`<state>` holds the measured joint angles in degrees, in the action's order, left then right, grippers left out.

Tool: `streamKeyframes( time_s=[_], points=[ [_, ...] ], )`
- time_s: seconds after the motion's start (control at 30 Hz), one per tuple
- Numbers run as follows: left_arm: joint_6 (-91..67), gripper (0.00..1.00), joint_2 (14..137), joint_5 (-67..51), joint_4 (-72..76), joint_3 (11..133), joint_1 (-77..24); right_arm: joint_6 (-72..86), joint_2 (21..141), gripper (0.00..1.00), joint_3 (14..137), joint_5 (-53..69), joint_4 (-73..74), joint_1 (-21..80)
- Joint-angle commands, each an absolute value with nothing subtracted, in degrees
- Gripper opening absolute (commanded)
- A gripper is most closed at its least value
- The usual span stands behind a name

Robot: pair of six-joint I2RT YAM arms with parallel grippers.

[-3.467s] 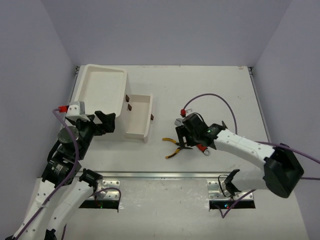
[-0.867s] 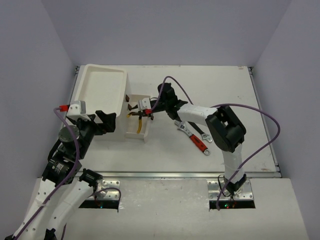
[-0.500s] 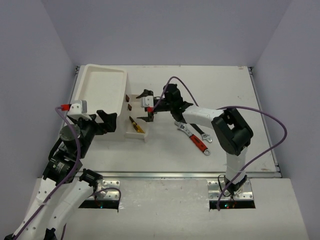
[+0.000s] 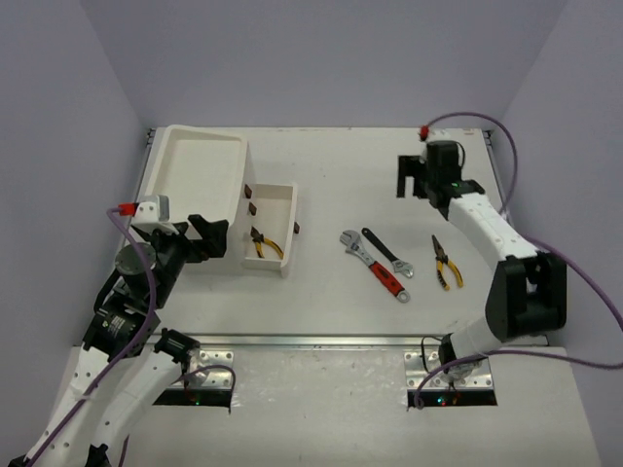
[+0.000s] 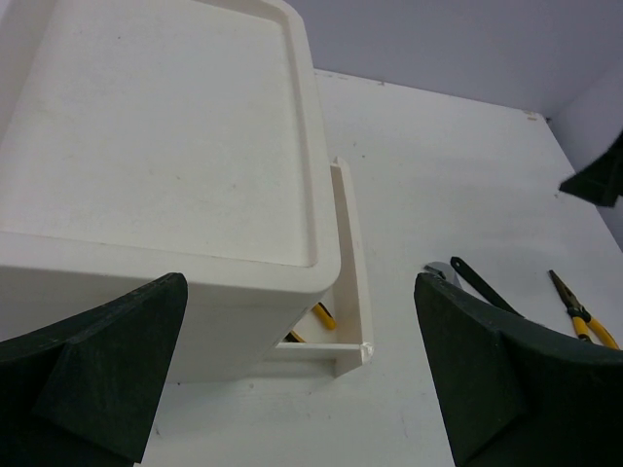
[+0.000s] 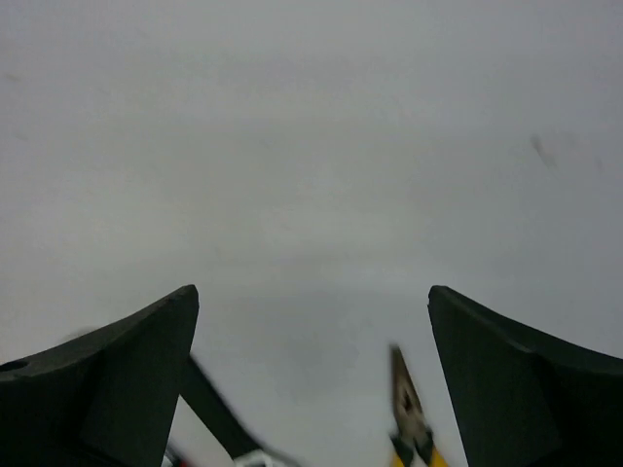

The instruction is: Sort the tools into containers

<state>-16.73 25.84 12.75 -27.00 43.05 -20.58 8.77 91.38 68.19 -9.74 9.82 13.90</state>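
Note:
The white drawer box [image 4: 200,185] stands at the back left, with one drawer [image 4: 274,229] pulled out and yellow-handled pliers [image 4: 263,243] lying in it. On the table lie a red-handled adjustable wrench [image 4: 375,267], a black wrench [image 4: 386,252] and yellow-handled pliers [image 4: 446,262]. My left gripper [image 4: 204,236] is open and empty, near the box's front corner [image 5: 292,292]. My right gripper [image 4: 414,175] is open and empty, above the table behind the tools. The right wrist view shows the pliers' tip [image 6: 409,409] and the black wrench [image 6: 214,413].
A metal rail [image 4: 321,341] runs across the table's near edge in front of the arm bases. Purple cables hang from both arms. Purple walls enclose the table at the back and sides.

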Motion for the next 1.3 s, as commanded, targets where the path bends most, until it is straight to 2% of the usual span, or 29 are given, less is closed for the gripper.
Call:
streamKeyframes(
  time_s=[0.0, 0.07, 0.3, 0.37, 0.4, 0.53, 0.83, 0.87, 0.97, 1.0, 1.13, 1.27],
  points=[
    [-15.86, 1.0, 25.19, 11.53, -24.05, 42.8, -20.16, 21.36, 80.44, 0.98, 55.24, -15.54, 23.06, 4.61],
    [-15.84, 1.0, 25.4, 11.03, -23.99, 42.8, -20.15, 21.03, 78.89, 0.96, 50.06, -17.28, 23.9, 0.63],
    [-15.73, 1.0, 26.98, 9.94, -24.09, 42.89, -20.39, 21.27, 79.46, 0.83, 44.17, -22.55, 24.96, -1.41],
    [-15.73, 1.0, 26.41, 10.38, -24.11, 42.89, -20.51, 20.73, 79.3, 0.58, 42.36, -17.74, 24.9, -1.49],
    [-15.73, 1.0, 26.1, 10.59, -24.08, 42.84, -20.57, 20.53, 79.1, 0.5, 41.48, -15.31, 24.78, -1.49],
    [-15.82, 1.0, 25.49, 11.07, -24.19, 42.8, -20.65, 20.25, 80.53, 0.44, 39.76, -14.68, 24.08, -1.49],
    [-15.99, 1.0, 25.64, 12.21, -24.52, 42.89, -20.65, 18.75, 92.69, 0.3, 42.8, -10.47, 23.65, -1.49],
    [-16.0, 1.0, 25.72, 12.22, -24.52, 42.89, -20.65, 18.6, 93.8, 0.27, 43.25, -9.26, 23.64, -1.49],
    [-16.0, 1.0, 25.84, 12.36, -24.57, 42.94, -20.65, 18.63, 94.44, 0.03, 44.05, -8.12, 23.83, -1.49],
    [-16.0, 1.0, 25.8, 12.5, -24.61, 42.94, -20.65, 18.84, 93.31, 0.0, 44.08, -8.44, 23.91, -1.49],
    [-16.15, 1.0, 25.91, 13.26, -24.61, 43.05, -20.65, 20.46, 84.65, 0.0, 44.13, -10.69, 24.02, -0.71],
    [-16.63, 1.0, 26.44, 15.1, -24.97, 43.43, -20.55, 22.44, 73.71, 0.0, 47.84, -9.18, 21.71, 9.83]
  ],
)
